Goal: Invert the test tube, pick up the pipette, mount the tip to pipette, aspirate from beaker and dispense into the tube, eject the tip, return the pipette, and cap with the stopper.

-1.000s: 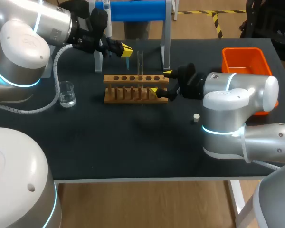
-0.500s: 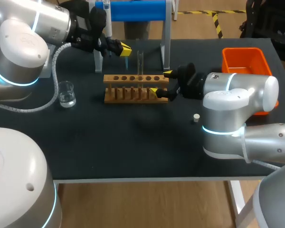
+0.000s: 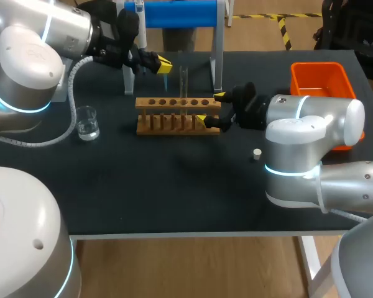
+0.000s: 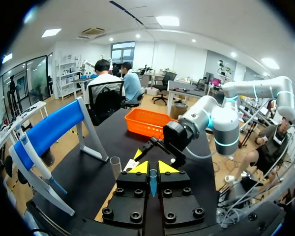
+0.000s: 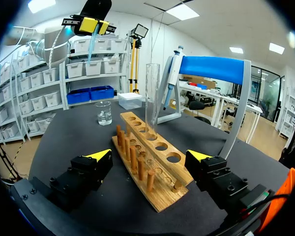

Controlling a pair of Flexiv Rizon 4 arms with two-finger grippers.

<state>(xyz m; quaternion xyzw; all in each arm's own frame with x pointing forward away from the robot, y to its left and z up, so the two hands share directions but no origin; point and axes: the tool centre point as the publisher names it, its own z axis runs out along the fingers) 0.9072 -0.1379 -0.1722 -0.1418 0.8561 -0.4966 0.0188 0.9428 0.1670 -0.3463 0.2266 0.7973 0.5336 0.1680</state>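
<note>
**A:** What lies closest to you on the table point(image 3: 174, 192)?

**B:** A small white stopper point(image 3: 257, 154), on its own on the dark top, near my right arm and apart from everything else.

**A:** And your right gripper point(image 3: 212, 108)?

**B:** It is spread wide open, low over the table. One yellow tip sits on each side of the near end of the wooden rack point(image 3: 174, 123), and I see a gap between each tip and the wood.

**A:** Where is the tube point(image 3: 183, 81)?

**B:** It stands upright in one of the rack's holes, mouth up, a few holes along from the end my right fingers straddle. It looks clear and empty.

**A:** The beaker point(image 3: 87, 122)?

**B:** It is off to my left, well apart from the rack, with a little clear liquid in the bottom.

**A:** What is your left gripper point(image 4: 153, 168) doing?

**B:** It is clamped on a blue tip point(image 4: 153, 181), which points down between the yellow fingertips. It hangs in the air beyond the rack, above and to the left of the tube.

**A:** And further back?

**B:** The pipette point(image 5: 171, 73) hangs on the blue stand point(image 5: 214, 69) at the far edge. An orange bin point(image 3: 320, 81) sits at the far right corner.
</note>
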